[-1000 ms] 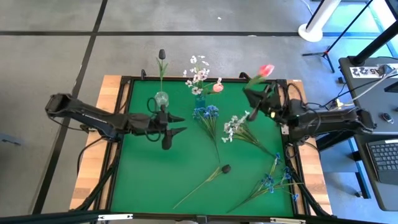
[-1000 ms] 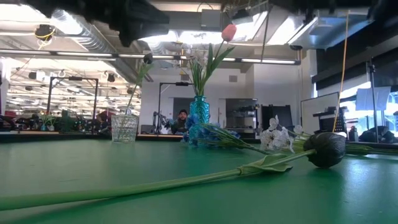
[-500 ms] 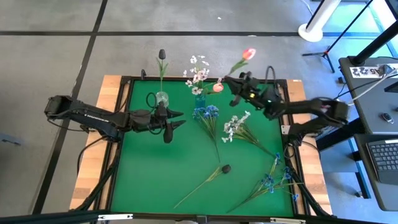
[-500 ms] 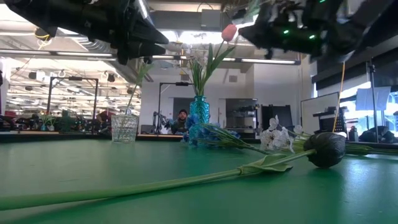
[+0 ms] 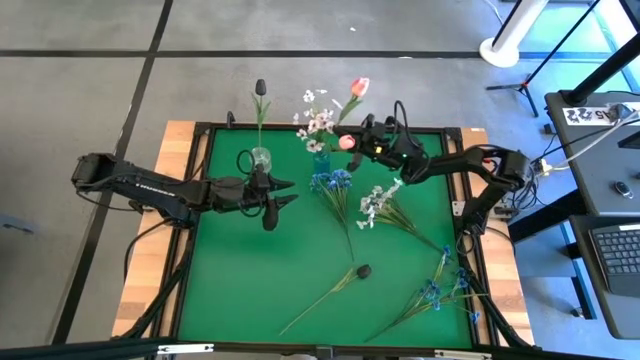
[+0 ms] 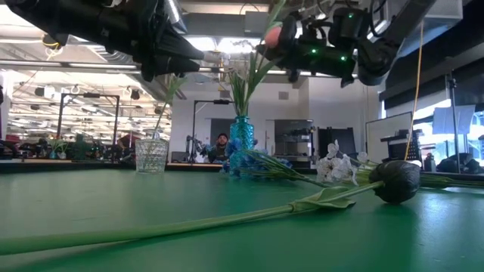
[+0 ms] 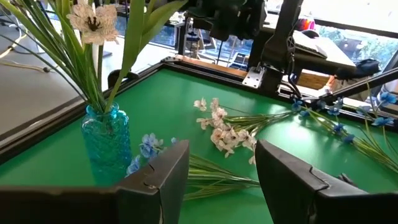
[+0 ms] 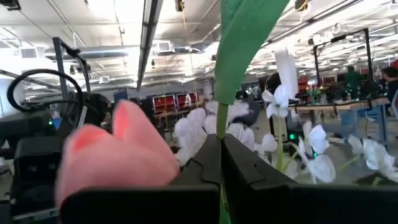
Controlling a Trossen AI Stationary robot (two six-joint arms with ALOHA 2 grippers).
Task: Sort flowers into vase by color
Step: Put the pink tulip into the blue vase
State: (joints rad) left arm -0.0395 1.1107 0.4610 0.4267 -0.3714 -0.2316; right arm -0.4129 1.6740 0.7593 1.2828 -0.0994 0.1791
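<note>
Above the blue vase (image 5: 322,160), the right pincer (image 5: 362,132), clamped on a pink tulip (image 5: 358,87), had swung inward, while the left pincer (image 5: 284,195) waited half-open nearby.

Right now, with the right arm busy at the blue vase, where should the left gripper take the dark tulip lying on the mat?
Grip the dark tulip on its bare stem, partway down from the bud, coming from straight above. It lies flat and alone on the green mat, with clear space either side of the thin stem. The left gripper stands open, probably wide enough.
</note>
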